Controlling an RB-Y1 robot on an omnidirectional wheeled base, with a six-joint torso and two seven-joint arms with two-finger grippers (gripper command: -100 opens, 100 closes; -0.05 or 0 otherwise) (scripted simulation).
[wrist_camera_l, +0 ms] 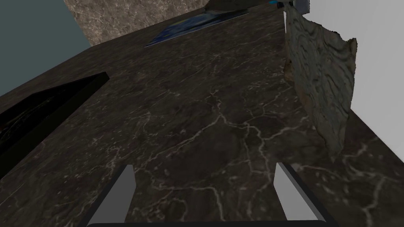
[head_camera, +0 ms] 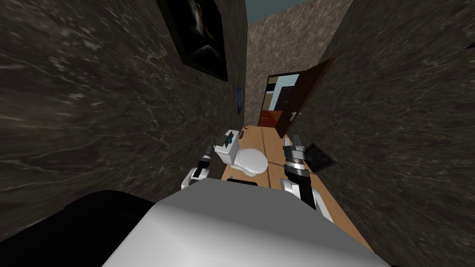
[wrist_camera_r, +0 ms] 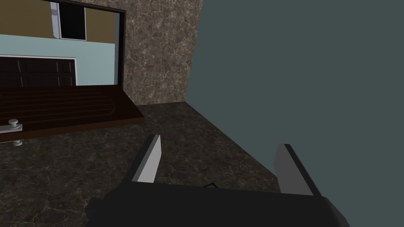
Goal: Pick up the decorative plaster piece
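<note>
**Head view.** A narrow room with dark veined marble walls [head_camera: 93, 116] and a wooden floor [head_camera: 273, 146]. A white toilet [head_camera: 253, 162] stands against the left wall. A dark item with a blue patch [head_camera: 229, 137] lies on the lid of its tank [head_camera: 227, 153]; whether this is the plaster piece cannot be told here. A dark picture frame [head_camera: 199, 37] and a small blue picture [head_camera: 239, 99] hang on the left wall. A brown door [head_camera: 301, 99] stands open at the far end. A dark grate [head_camera: 321, 157] is low on the right wall. The left gripper [head_camera: 208, 152] is just beside the tank, on its wall side. The right gripper [head_camera: 295, 140] is near the grate, well apart from the toilet.

**Left wrist view.** The left gripper [wrist_camera_l: 205, 167] faces the marble wall [wrist_camera_l: 189, 118], fingers spread and holding nothing. The decorative plaster piece [wrist_camera_l: 321, 86] is a thin grey-brown slab with ragged edges and wavy raised lines. It stands on edge where the wall meets a white surface [wrist_camera_l: 375, 59], ahead of the gripper and outside the finger nearer that surface, apart from it.

**Right wrist view.** The right gripper [wrist_camera_r: 219, 141] has its fingers spread, empty. Beyond it are marble and the open door [wrist_camera_r: 67, 106] with its silver handle [wrist_camera_r: 14, 124].
</note>
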